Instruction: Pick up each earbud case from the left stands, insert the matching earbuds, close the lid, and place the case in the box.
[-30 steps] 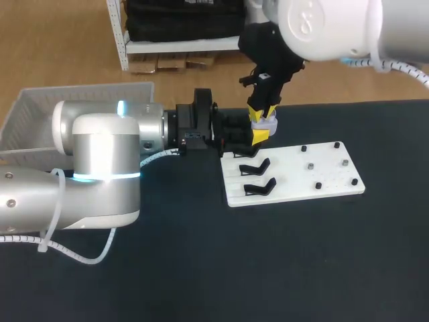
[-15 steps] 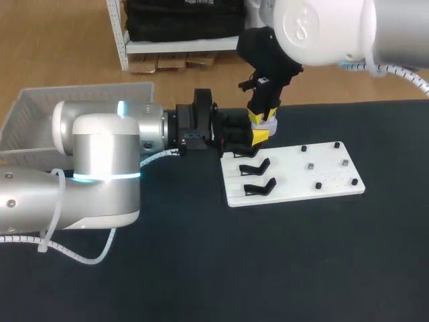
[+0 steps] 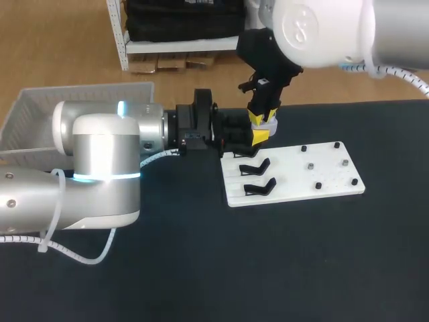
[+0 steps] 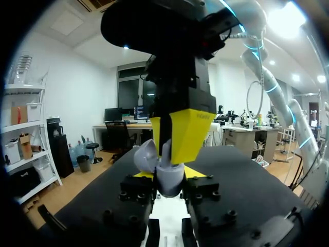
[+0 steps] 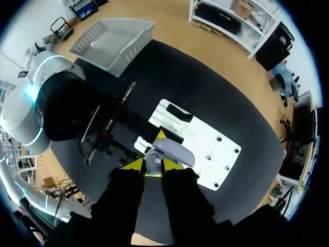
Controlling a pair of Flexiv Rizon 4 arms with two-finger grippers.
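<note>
A pale lavender earbud case (image 3: pixel 269 123) is held in the air at the board's far left corner, with my left gripper (image 3: pixel 260 134) shut on its body from the side. Its lid (image 4: pixel 145 157) stands open. My right gripper (image 3: pixel 263 117) points straight down into the open case (image 5: pixel 172 149), its yellow tips close together on a small pale earbud (image 4: pixel 165 149). In the left wrist view, the case (image 4: pixel 169 179) sits between my own fingers, under the right gripper (image 4: pixel 172 139). Three empty black stands (image 3: pixel 257 188) are on the white board (image 3: pixel 335 184).
Small dark pegs (image 3: pixel 310 166) dot the board's right half. A pale mesh box (image 3: pixel 40 114) stands at the table's far left, behind my left arm; it also shows in the right wrist view (image 5: pixel 113 38).
My right gripper has barely moved over the case. The left arm and the case have stayed still.
</note>
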